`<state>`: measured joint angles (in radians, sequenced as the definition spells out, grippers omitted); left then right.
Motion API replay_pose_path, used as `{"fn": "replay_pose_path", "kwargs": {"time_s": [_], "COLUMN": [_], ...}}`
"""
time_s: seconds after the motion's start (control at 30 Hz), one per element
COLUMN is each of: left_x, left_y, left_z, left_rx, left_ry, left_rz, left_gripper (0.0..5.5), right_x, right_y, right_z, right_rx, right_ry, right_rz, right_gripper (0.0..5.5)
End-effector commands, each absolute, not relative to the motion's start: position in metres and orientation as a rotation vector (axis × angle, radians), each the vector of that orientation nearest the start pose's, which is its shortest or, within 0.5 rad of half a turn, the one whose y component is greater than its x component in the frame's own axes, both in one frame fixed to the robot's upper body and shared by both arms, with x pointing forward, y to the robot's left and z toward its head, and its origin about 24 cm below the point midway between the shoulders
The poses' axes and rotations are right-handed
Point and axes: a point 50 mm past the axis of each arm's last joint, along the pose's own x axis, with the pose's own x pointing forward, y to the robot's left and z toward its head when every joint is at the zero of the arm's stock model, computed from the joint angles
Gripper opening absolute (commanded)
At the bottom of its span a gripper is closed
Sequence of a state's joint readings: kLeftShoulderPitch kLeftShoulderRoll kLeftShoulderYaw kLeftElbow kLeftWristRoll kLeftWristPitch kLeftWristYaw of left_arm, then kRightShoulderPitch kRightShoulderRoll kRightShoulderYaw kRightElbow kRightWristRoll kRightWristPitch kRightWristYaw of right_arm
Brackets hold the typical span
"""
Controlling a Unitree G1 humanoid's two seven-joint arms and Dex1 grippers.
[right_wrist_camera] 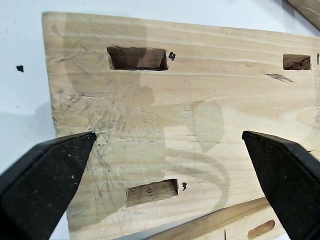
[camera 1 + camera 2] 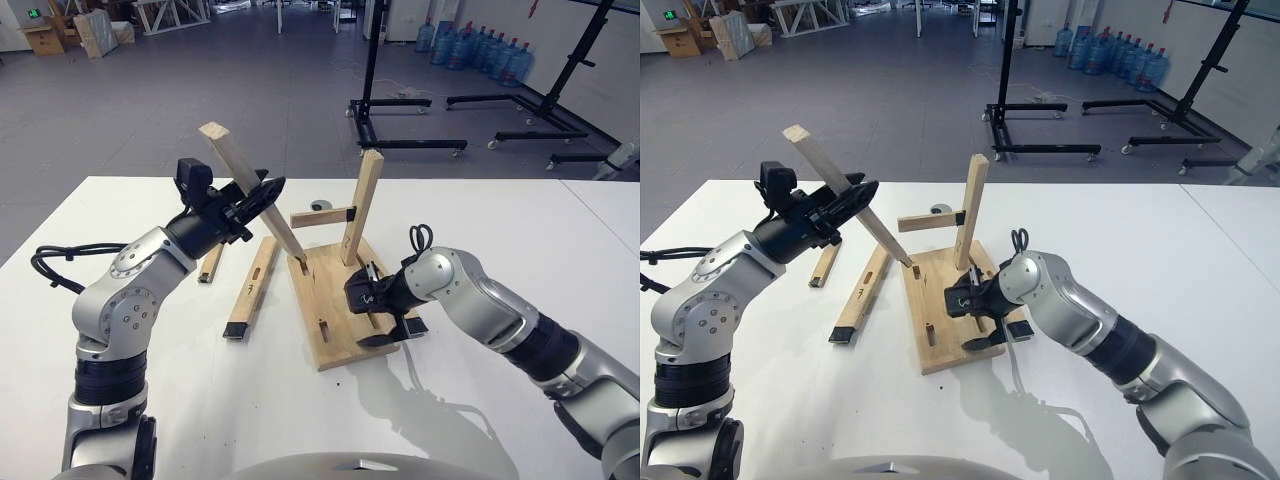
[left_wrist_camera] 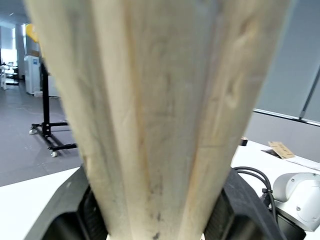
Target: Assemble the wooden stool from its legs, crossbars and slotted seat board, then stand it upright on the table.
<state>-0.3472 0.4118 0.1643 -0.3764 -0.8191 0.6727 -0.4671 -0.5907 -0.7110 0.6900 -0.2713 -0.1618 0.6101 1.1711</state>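
Left pincer [image 2: 258,197] clamped around the middle of the tilted leg [image 2: 232,158]. The leg's long axis runs obliquely, with its free end above and outboard of the pincer and its lower end below and inboard, meeting the seat board [image 2: 335,325] at its far left corner. Whether the tenon has entered the slot cannot be told. The left arm is bent at the elbow, forearm raised and angled toward the board. This is the nearer arm for the leg, and seating it appears to call for swinging the axis toward vertical over that corner. The right pincer [image 2: 385,305] is spread wide and holds nothing. It hovers close above the board's right half, one of its fingers [image 1: 45,170] to each side, and an empty slot [image 1: 137,58] lies ahead of it. The right forearm reaches in low across the table [image 2: 200,400]. Beyond this pincer stands an upright leg [image 2: 363,200] carrying a crossbar [image 2: 322,216]. A loose leg [image 2: 252,285] lies flat below the left pincer, beside the board.
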Motion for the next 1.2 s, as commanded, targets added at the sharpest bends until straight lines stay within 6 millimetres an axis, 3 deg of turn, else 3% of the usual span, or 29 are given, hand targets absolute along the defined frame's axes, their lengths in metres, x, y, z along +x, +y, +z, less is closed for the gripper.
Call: {"fn": "replay_pose_path", "kwargs": {"time_s": [0.03, 0.3, 0.37, 0.5, 0.57, 0.63, 0.87, 1.2], "left_x": [0.271, 0.271, 0.272, 0.278, 0.285, 0.295, 0.337, 0.349], "left_y": [0.165, 0.170, 0.170, 0.176, 0.182, 0.186, 0.186, 0.191], "left_z": [0.191, 0.193, 0.193, 0.186, 0.184, 0.178, 0.153, 0.112], "left_rx": [-0.225, -0.204, -0.200, -0.170, -0.127, -0.112, -0.409, -0.456], "left_ry": [-0.105, -0.133, -0.157, -0.147, -0.183, -0.184, -0.111, 0.047], "left_rz": [-0.792, -0.794, -0.797, -0.804, -0.826, -0.859, -0.955, -1.032], "left_gripper": [2.01, 2.01, 2.01, 2.01, 2.01, 2.01, 2.01, 2.01], "right_x": [0.265, 0.273, 0.276, 0.284, 0.287, 0.285, 0.275, 0.265], "right_y": [-0.111, -0.118, -0.117, -0.122, -0.132, -0.135, -0.128, -0.123], "right_z": [0.109, 0.127, 0.139, 0.173, 0.180, 0.177, 0.157, 0.138], "right_rx": [-1.049, -1.045, -1.012, -0.842, -0.748, -0.670, -0.560, -0.477], "right_ry": [0.569, 0.545, 0.510, 0.413, 0.391, 0.390, 0.422, 0.461], "right_rz": [1.366, 1.329, 1.313, 1.260, 1.211, 1.197, 1.192, 1.186], "right_gripper": [5.40, 5.40, 5.40, 5.40, 5.40, 5.40, 5.40, 5.40]}}
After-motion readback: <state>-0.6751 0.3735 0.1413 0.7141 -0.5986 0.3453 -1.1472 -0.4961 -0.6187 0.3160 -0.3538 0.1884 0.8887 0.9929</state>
